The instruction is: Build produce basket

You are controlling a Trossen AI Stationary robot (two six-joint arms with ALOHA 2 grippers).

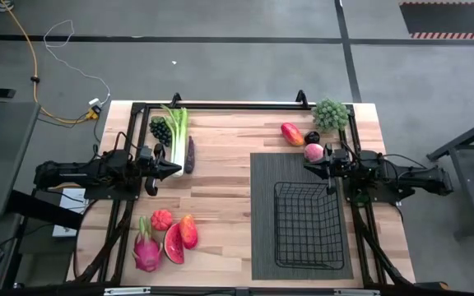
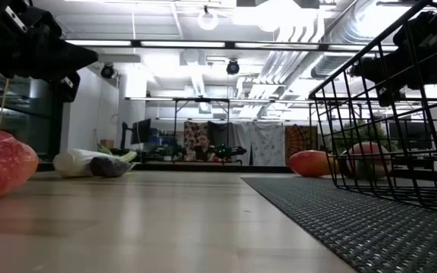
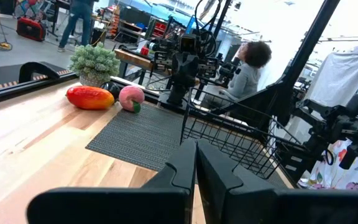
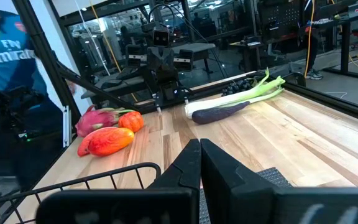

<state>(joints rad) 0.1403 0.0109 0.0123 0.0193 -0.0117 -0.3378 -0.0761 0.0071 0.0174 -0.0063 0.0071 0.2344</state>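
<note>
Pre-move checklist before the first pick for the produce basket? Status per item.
1. Basket empty, upright on the ribbed mat: ok.
2. Left tool shut, empty, beside the eggplant: not ok, open it before a grasp.
3. Right tool shut, empty, beside the peach: not ok, same.
4. Produce in view: celery, grapes, mango, dragon fruit, watermelon slice: ok.
5. Reach to the dragon fruit: cannot tell.
</note>
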